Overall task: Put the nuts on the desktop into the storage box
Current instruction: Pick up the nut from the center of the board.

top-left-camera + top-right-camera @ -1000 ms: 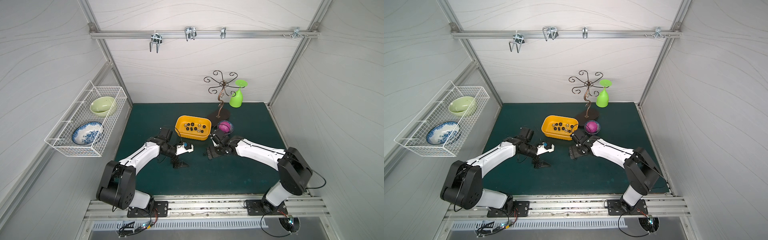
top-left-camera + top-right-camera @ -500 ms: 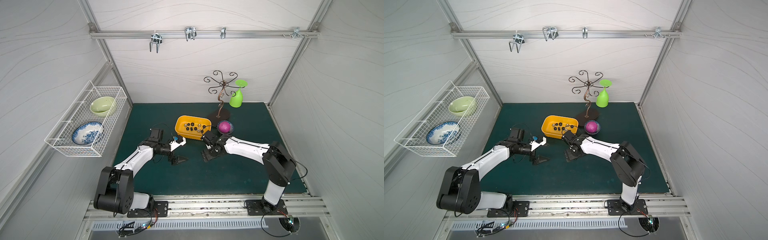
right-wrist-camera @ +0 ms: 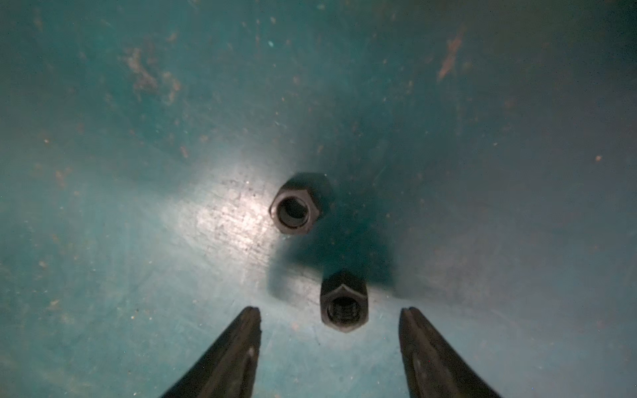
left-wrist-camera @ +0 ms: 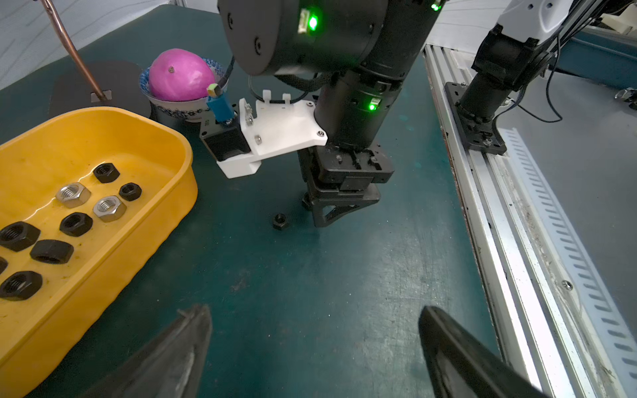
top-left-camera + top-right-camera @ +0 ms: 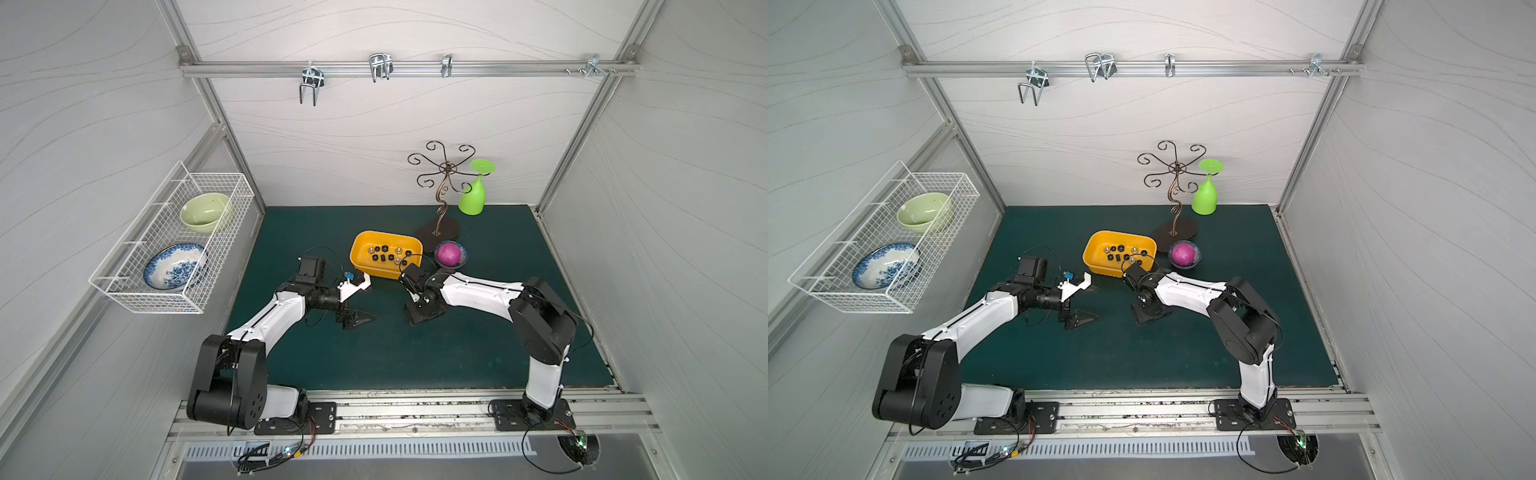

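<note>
Nothing readable is showing in any view: no text, label, brand or number. The shallow yellow-orange plastic storage box (image 4: 138, 241), the black and silver hex nuts (image 4: 73, 194) inside it and the dark teal tabletop (image 4: 310, 293) are carrying no legible marking.

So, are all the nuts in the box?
No. One black nut and a second nut lie on the desktop by the right end effector; other nuts sit in the yellow box.

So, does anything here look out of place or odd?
One nut lies loose on the desktop between the open right gripper fingers, untouched; another nut lies just beyond it. Both are outside the box, which holds many others. Nothing looks damaged.
</note>
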